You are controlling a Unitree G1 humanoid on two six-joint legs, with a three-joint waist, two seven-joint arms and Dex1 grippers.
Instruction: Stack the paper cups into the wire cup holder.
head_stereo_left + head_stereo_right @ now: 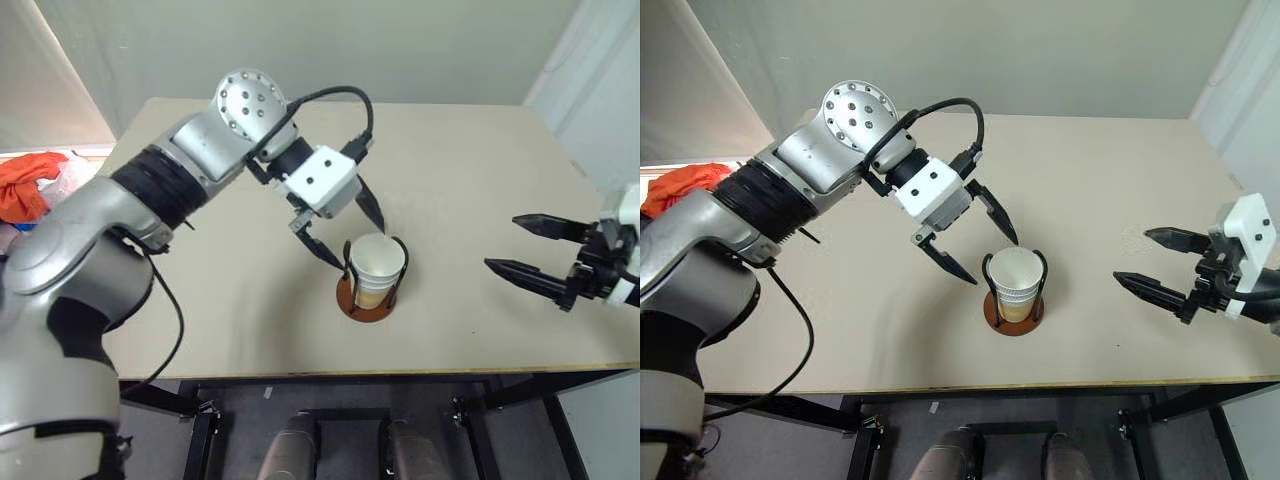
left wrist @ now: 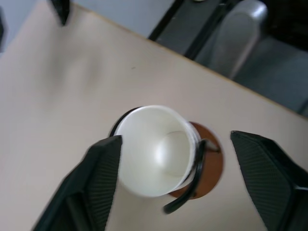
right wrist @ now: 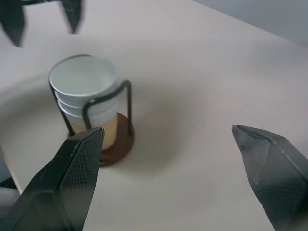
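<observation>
Left end effector spread wide above paper cups, empty.

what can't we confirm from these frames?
- Cup count: the stack of white paper cups shows about three white rims in the right wrist view; lower ones are blurred and crossed by the black wire cup holder.
- Orange cloth, left eye view: cut off by the frame edge.

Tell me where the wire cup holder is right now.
The wire cup holder stands near the table's front edge, about mid-table, holding the paper cups, just below the open left pincer.
</observation>
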